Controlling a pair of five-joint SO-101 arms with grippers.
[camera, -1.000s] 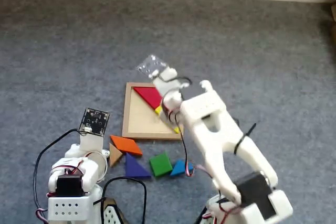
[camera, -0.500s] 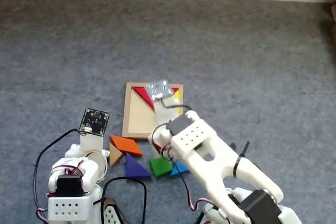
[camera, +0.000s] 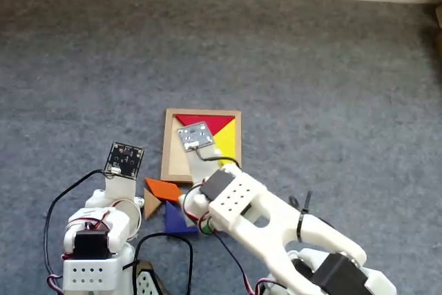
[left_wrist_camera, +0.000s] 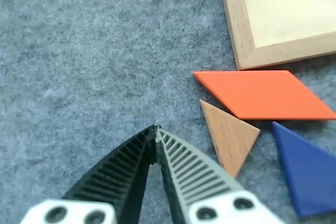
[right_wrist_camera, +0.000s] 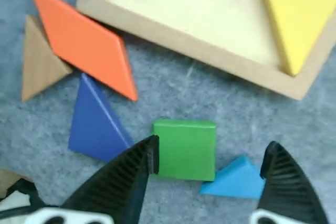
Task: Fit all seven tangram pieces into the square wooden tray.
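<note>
Progress two of seven: red triangle (camera: 204,121) and yellow triangle (camera: 228,141) in tray (camera: 166,146) ahead of wide-open right pincer (right_wrist_camera: 211,156), green square (right_wrist_camera: 185,148) just below it, four others loose nearby, left pincer (left_wrist_camera: 156,135) closed, empty.

Soft, even light throughout, with only faint shadows

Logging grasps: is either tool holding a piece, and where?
Nothing. The right tool is open over the green square; the left tool is shut, empty.
</note>
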